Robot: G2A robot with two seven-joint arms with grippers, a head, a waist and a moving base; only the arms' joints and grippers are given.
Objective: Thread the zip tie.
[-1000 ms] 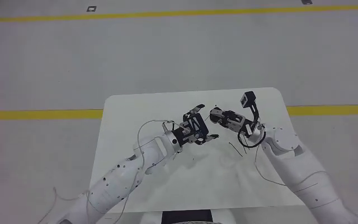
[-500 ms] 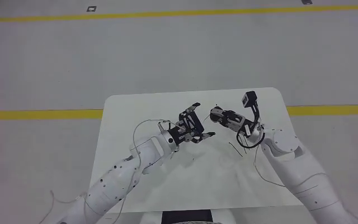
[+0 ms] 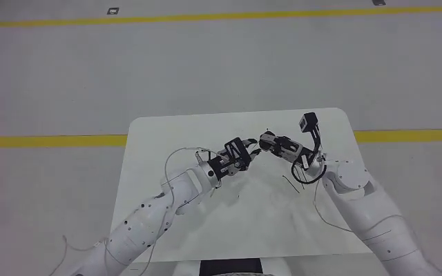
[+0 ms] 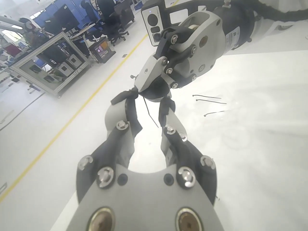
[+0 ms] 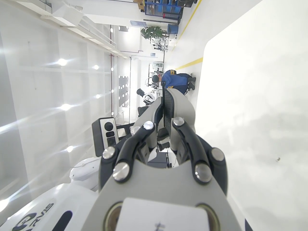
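Right tool (image 5: 165,97) clenched on thin black plastic zip tie (image 4: 151,115), held above white tabletop (image 4: 252,150). Tail hangs btwn spread jaws of left tool (image 4: 146,100), ungripped. Threading prob. not begun: no loop seen, head juts past right fingertips. To do: grab tail, feed thru head. Spare black ties (image 4: 209,98) lie nearby.

The zip tie (image 4: 149,114) is black, a thin dark strand against the plain white table (image 3: 276,228). The spare zip ties (image 4: 209,100) on the table are the same black. The left gripper (image 4: 148,100) has a pale grey base, black linkages with silver screws, and white fingers faced with black pads. The right gripper (image 5: 164,92) matches it (grey, black and white in the same places). The left arm (image 3: 152,221) and right arm (image 3: 373,207) are white. The floor (image 3: 207,69) is pale grey, crossed by yellow lines (image 3: 62,141).
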